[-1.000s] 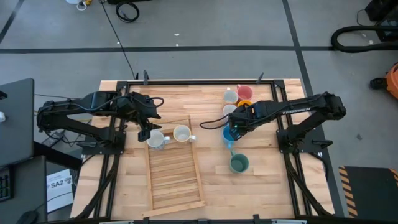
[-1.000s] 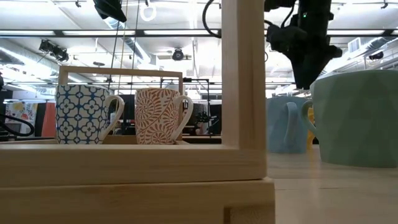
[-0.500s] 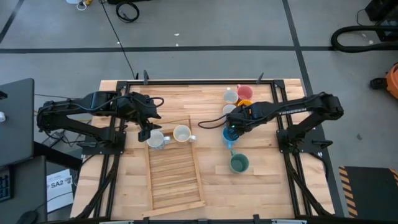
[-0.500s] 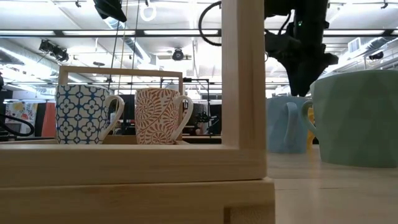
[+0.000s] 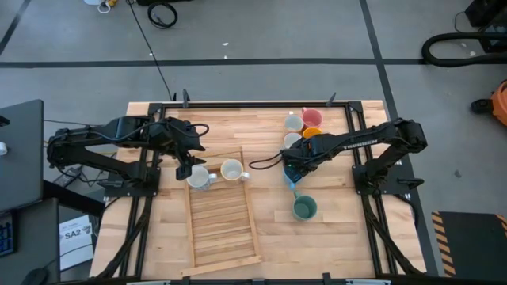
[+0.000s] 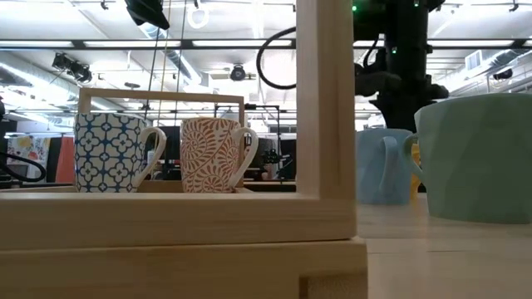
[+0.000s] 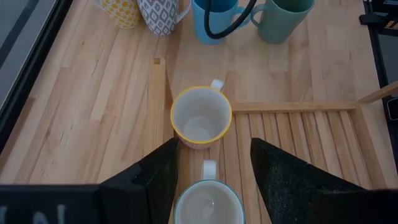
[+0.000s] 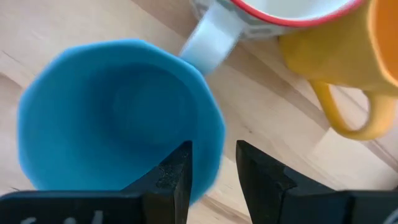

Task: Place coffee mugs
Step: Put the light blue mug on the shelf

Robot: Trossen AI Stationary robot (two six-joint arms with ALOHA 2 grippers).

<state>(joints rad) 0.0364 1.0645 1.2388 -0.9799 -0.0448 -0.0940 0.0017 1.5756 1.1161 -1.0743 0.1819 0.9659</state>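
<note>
A bright blue mug (image 5: 291, 175) stands on the table right of a wooden slatted tray (image 5: 222, 218); it also shows in the low view (image 6: 382, 166). My right gripper (image 8: 213, 149) is open above it, coming from above, astride its wall. A teal mug (image 5: 305, 208) stands nearer. Two patterned white mugs (image 5: 198, 178) (image 5: 231, 169) stand on the tray's far end. My left gripper (image 7: 214, 155) hovers open over the blue-patterned one (image 7: 208, 205), beside the orange-rimmed one (image 7: 200, 118). White, pink and orange mugs (image 5: 305, 127) cluster at the far right. My right gripper comes down on the blue mug's rim (image 8: 214, 134) from above. One finger (image 8: 174, 174) is over the hollow, the other (image 8: 258, 174) outside the wall. The mug stands upright on the table. Whether the fingers touch the wall, I cannot tell.
The tray's upright wooden frame post (image 6: 324, 108) stands near the low camera. The yellow-orange mug (image 8: 348, 56) and a red-rimmed white mug (image 8: 280, 12) sit close beside the blue one. Bare tabletop (image 5: 356, 229) lies to the near right.
My right gripper has moved a little toward the table's left and down, lowering over the blue mug until its fingers reach the rim. The mugs and the left arm have kept still.
</note>
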